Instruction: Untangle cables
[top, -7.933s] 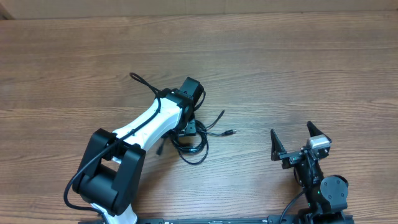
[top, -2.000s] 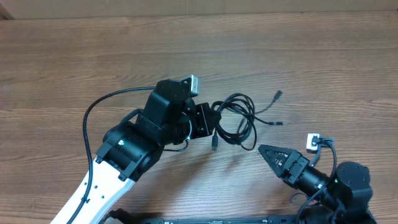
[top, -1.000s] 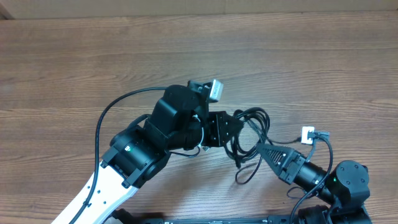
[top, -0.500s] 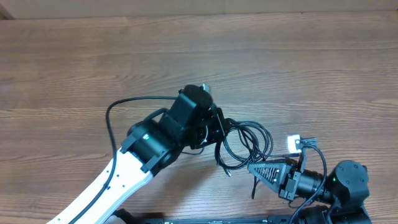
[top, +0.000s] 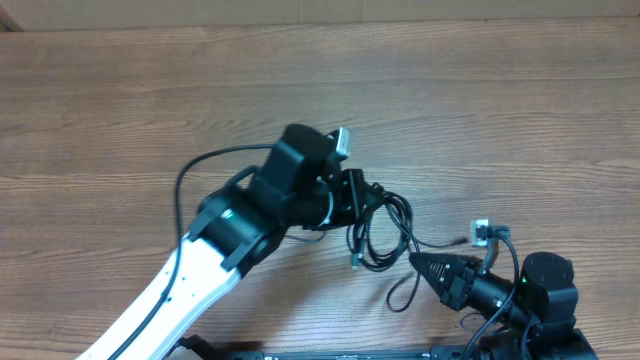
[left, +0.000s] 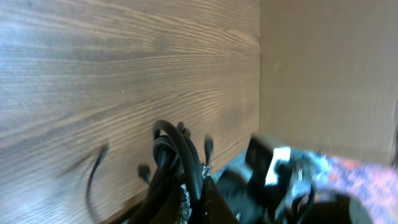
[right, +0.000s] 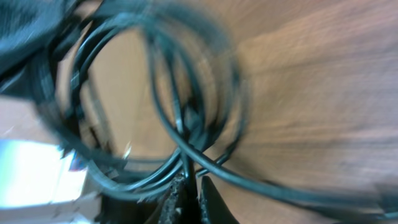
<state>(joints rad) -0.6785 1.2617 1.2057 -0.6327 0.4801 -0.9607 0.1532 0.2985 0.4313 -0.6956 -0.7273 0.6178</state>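
Black cables (top: 385, 232), brown wood-grain table (top: 500, 120)

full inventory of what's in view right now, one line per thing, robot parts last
cables: one tangled bundle, strand count unclear, black, centre-right of the table, loose ends trailing toward the right arm
table: one, brown wood grain, under everything
board: one, tan, along the table's far edge
left arm: one, white and black, reaching in from the near left
left gripper: black, shut on the cables
right gripper: black, near right, shut on a strand of the cables
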